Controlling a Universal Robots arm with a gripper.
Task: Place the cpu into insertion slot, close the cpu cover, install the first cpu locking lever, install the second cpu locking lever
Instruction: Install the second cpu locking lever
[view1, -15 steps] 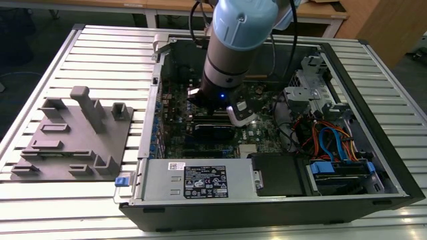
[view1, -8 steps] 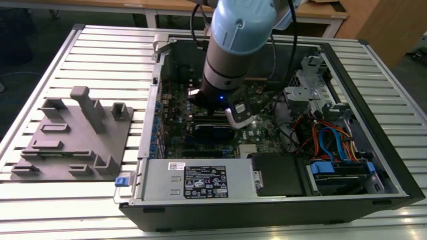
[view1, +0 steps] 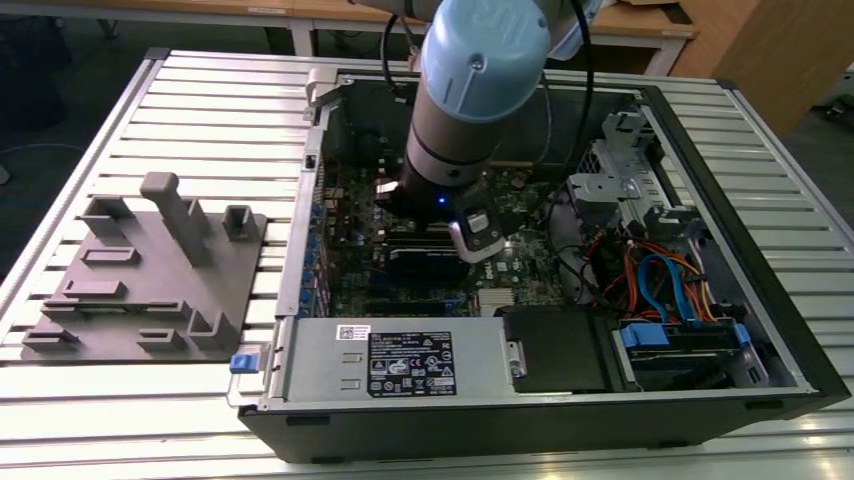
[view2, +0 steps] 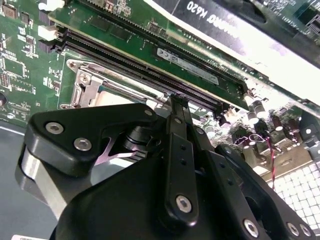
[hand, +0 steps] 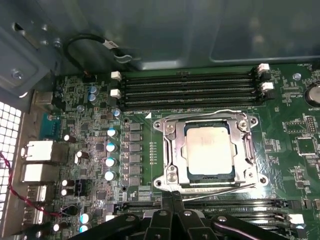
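- Exterior view: my arm is down inside the open PC case (view1: 787, 330), over the motherboard (view1: 350, 262); the gripper (view1: 474, 240) sits low by the socket area.
- Second wrist view: fingers (view2: 177, 132) pressed together, nothing pinched, tips at the cpu cover (view2: 107, 90) edge.
- First wrist view: cpu (hand: 209, 148) seated in the insertion slot (hand: 172, 155), cover frame down around it. Risk, I judge: tips slip off a thin lever, scraping board or memory slots (hand: 190, 85).
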